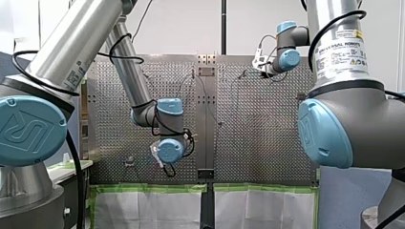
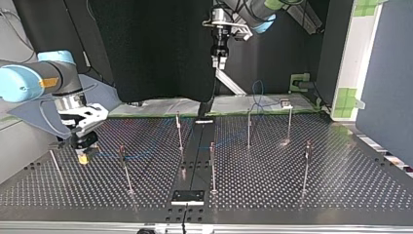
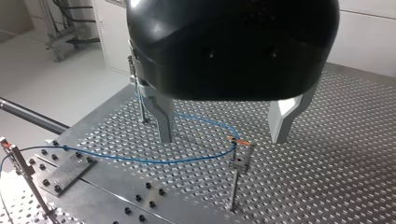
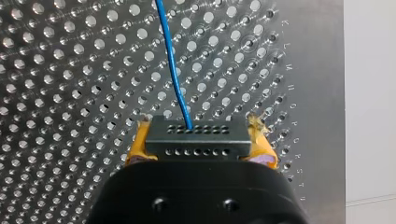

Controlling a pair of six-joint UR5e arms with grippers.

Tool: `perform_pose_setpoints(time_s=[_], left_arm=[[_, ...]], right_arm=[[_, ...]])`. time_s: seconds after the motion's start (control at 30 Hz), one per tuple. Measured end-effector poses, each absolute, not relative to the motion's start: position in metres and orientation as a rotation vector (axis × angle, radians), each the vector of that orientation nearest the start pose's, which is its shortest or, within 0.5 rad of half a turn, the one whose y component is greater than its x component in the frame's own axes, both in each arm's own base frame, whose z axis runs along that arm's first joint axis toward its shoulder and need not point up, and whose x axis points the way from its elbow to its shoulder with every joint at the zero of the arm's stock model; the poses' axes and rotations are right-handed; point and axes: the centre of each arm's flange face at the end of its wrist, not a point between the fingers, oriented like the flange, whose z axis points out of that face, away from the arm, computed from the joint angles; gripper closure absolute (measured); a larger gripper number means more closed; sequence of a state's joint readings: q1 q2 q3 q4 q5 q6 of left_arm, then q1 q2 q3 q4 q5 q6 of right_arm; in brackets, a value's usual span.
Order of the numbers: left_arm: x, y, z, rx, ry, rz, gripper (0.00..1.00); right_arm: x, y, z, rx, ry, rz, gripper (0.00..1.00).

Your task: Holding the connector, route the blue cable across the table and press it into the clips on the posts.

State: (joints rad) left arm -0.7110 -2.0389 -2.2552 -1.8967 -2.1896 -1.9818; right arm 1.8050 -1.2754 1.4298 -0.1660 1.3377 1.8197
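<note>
In the right wrist view my right gripper (image 4: 198, 134) is shut with its yellow pads (image 4: 140, 140) on a dark grey connector (image 4: 196, 144). A blue cable (image 4: 173, 70) leaves the connector's top and runs ahead over the perforated table. In the top view that gripper (image 2: 84, 152) is low over the table at the view's left, beside a post (image 2: 124, 163). My left gripper (image 3: 223, 133) stands open above the table with nothing between its metal fingers (image 3: 163, 121). Under it the blue cable (image 3: 154, 161) passes through the clip on a post (image 3: 240, 156). In the top view my left gripper (image 2: 219, 58) hangs high at the far side.
Several thin posts stand on the table, among them three (image 2: 178, 129), (image 2: 212, 165), (image 2: 306, 165). A bolted metal strip (image 3: 65, 170) runs along the table's middle seam. A small dark plate (image 2: 187, 196) lies at the near edge in the top view.
</note>
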Motion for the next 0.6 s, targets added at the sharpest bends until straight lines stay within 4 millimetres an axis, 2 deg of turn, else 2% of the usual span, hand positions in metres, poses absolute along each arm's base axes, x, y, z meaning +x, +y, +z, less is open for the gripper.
perform_pose_setpoints(time_s=[0.33,0.6], left_arm=[[0.258,-0.322,0.074,-0.257,1.551,-0.403,0.0],[0.254,-0.318,0.071,-0.253,1.561,-0.396,0.0]], right_arm=[[0.291,-0.557,0.411,1.448,-1.177,1.71,1.0],[0.291,-0.557,0.411,1.447,-1.179,1.709,1.0]])
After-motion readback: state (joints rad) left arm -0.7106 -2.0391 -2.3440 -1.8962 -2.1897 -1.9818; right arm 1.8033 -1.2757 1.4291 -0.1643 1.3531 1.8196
